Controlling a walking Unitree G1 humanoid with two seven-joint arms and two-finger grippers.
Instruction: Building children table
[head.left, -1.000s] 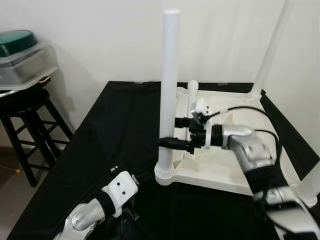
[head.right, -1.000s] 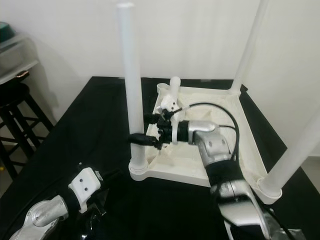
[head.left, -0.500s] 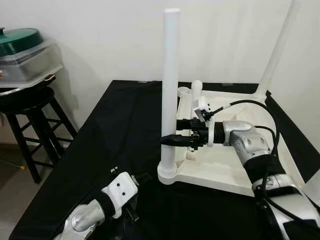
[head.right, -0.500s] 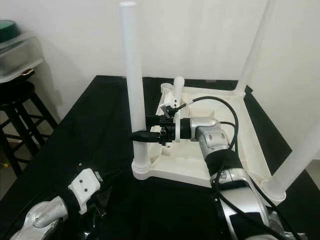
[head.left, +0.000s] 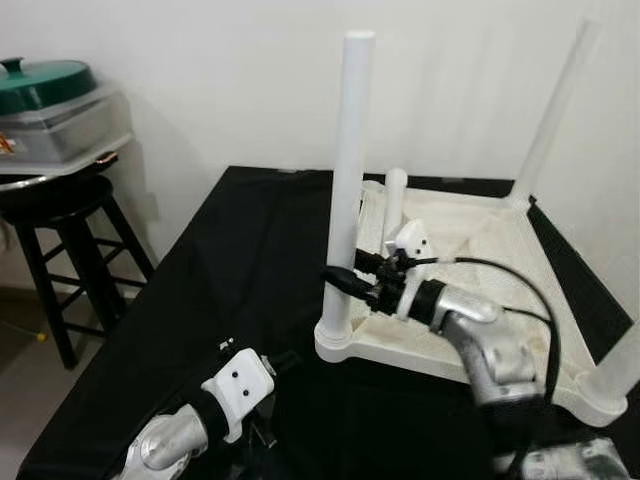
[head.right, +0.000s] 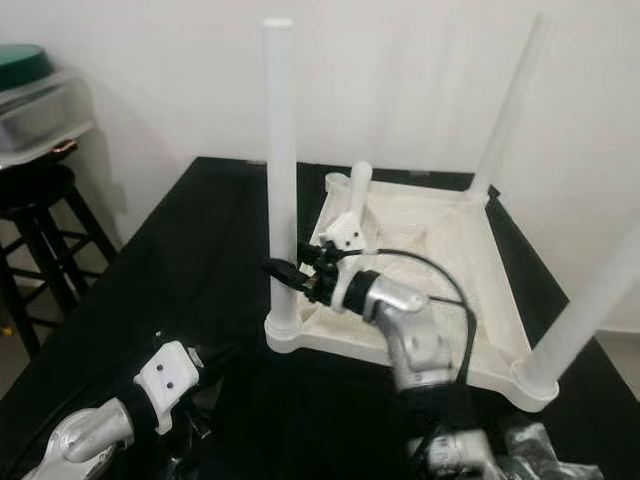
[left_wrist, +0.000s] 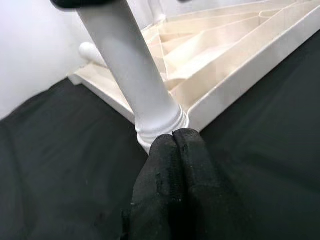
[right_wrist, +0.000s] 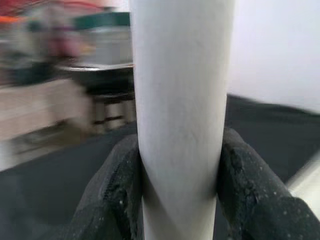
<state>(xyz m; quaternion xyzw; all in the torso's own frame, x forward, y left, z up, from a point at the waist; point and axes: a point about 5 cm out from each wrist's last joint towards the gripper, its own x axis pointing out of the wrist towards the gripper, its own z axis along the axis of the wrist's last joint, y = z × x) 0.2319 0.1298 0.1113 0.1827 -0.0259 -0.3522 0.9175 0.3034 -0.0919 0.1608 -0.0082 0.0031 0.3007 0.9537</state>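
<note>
The upturned white children's table top (head.left: 480, 300) lies on the black-covered table (head.left: 240, 260), with the near-left table leg (head.left: 345, 190) standing upright in its corner socket. The right gripper (head.left: 340, 280) pinches that leg low down between its fingers (right_wrist: 115, 190). The left gripper (left_wrist: 175, 145) hovers near the socket, its fingers pressed together.

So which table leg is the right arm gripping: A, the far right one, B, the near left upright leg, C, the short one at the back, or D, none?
B: the right gripper is shut on the near left leg, one black finger pressed on each side of it in the right wrist view.
</note>
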